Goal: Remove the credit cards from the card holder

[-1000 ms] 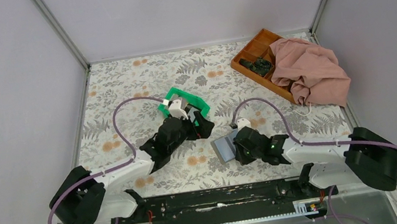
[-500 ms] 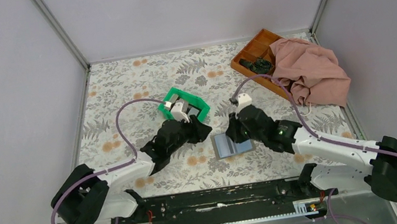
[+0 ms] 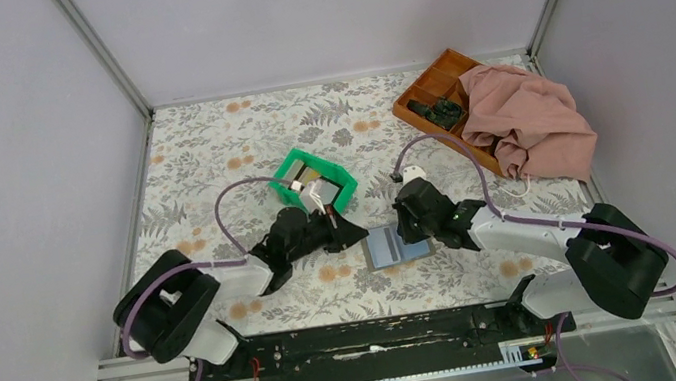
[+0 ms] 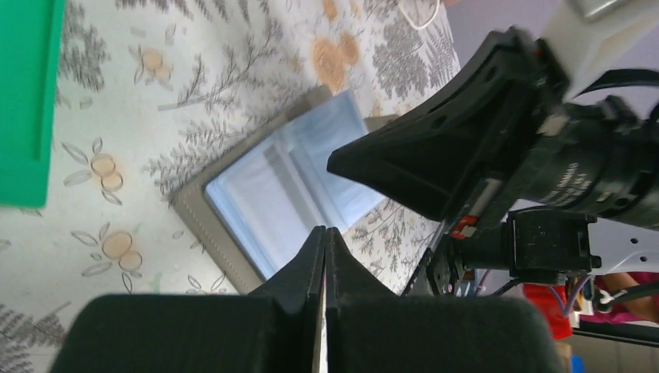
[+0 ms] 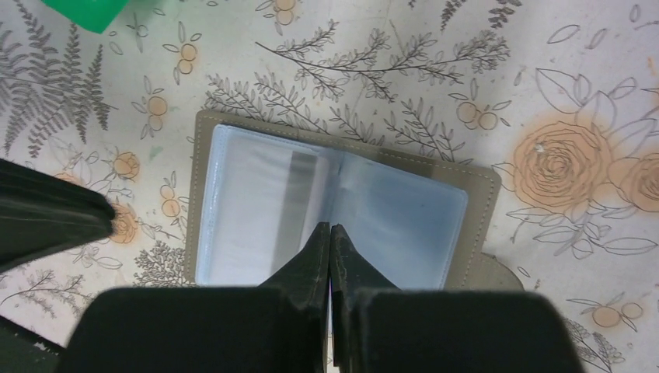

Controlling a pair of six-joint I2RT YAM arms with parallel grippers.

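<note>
Holding my right gripper (image 5: 330, 230), tips together, over the fold of the open holder (image 5: 256, 194), I was nearer; its long axis ran toward my left gripper (image 4: 325, 233), likewise closed.

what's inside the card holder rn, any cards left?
The card holder lies open, showing pale clear sleeves and one grey strip beside the fold; card or not, cannot tell. The shut right gripper covers the lower fold.

white arm links (image 3: 232, 283), black joints (image 3: 167, 312), purple cables (image 3: 150, 278), black wedge-shaped jaws
</note>
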